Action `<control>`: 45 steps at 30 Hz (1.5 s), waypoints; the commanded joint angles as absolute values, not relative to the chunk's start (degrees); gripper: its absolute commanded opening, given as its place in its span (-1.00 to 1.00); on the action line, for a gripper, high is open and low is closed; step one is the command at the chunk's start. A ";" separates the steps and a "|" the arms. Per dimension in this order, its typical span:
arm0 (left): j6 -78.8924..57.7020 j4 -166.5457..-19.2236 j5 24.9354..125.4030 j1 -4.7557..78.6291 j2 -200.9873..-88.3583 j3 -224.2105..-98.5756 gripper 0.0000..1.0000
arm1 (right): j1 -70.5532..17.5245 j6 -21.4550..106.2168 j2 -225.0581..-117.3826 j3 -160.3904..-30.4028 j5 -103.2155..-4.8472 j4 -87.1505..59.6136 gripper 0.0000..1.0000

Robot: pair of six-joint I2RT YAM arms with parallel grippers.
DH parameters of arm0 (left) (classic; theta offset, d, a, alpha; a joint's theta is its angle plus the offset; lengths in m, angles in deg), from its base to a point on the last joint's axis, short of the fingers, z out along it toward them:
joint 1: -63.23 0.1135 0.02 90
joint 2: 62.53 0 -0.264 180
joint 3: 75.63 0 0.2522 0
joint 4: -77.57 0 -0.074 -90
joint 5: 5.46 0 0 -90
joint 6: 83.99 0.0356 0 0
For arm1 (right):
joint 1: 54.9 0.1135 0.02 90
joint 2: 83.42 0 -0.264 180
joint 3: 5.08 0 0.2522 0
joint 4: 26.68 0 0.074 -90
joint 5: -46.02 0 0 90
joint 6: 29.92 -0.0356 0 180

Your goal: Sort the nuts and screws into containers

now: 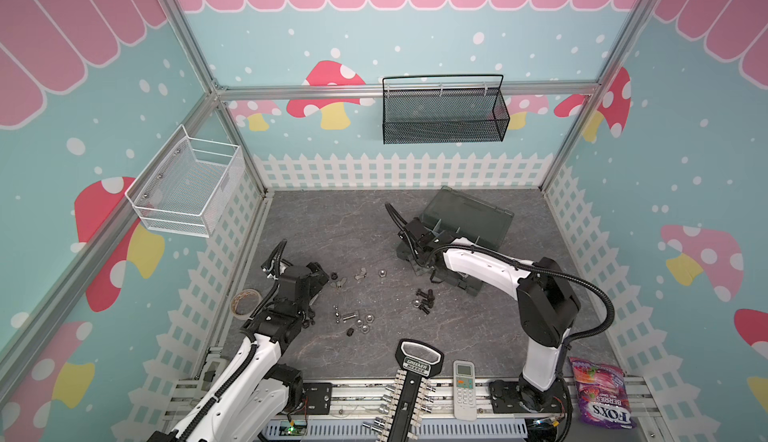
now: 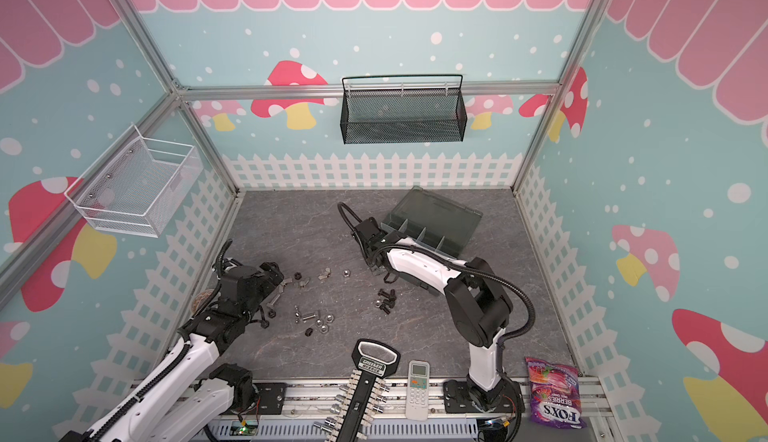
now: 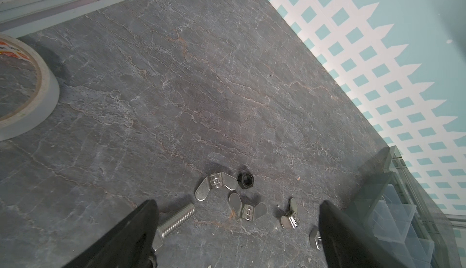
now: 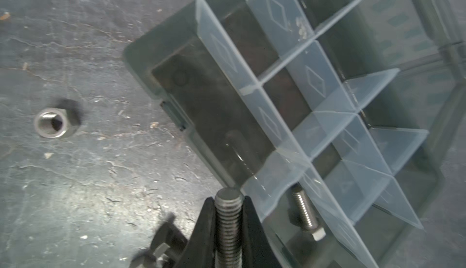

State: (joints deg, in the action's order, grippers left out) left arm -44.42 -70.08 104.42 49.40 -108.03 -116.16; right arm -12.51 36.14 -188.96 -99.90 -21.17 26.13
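Two grippers, two different states. The right gripper (image 4: 228, 203) is clamped on the threaded shank of a silver screw (image 4: 228, 224), its jaws narrow around it. It sits at the left end of the box (image 1: 469, 211), the dark grey organiser that lies with its lid open on the far right part of the worktop (image 1: 332, 228). In the right wrist view the screw's tip is right at the wall of the end compartment (image 4: 214, 103); whether it is over the rim or just outside cannot be told. A second screw (image 4: 306, 213) lies inside the box, in a compartment behind a light divider (image 4: 222, 50). A silver hex nut (image 4: 53, 124) rests on the worktop beside the box, apart from it.

The left gripper (image 3: 238, 203) hangs low near the worktop's left edge, jaws spread wide and gripping nothing. Below it lie three wing nuts (image 3: 215, 182), with a black nut (image 3: 245, 179) just beside one of them. A loose screw (image 3: 176, 218) lies against one finger and a small nut (image 3: 316, 239) by the other. A roll of tape (image 3: 25, 90) lies nearer the left edge.

Toward the near edge, mid-worktop, is a cluster of silver nuts (image 1: 368, 318) — and between it and the box, a few black screws (image 1: 424, 296). Along the near edge lie a socket rack (image 1: 409, 394) and a remote (image 1: 464, 386), with a sweets bag (image 1: 602, 394) at the near right corner.
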 commanded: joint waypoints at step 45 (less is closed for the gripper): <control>-47.25 -70.85 104.15 49.87 -109.07 -115.50 1.00 | -21.48 39.27 -182.94 -84.57 -21.22 14.67 -0.28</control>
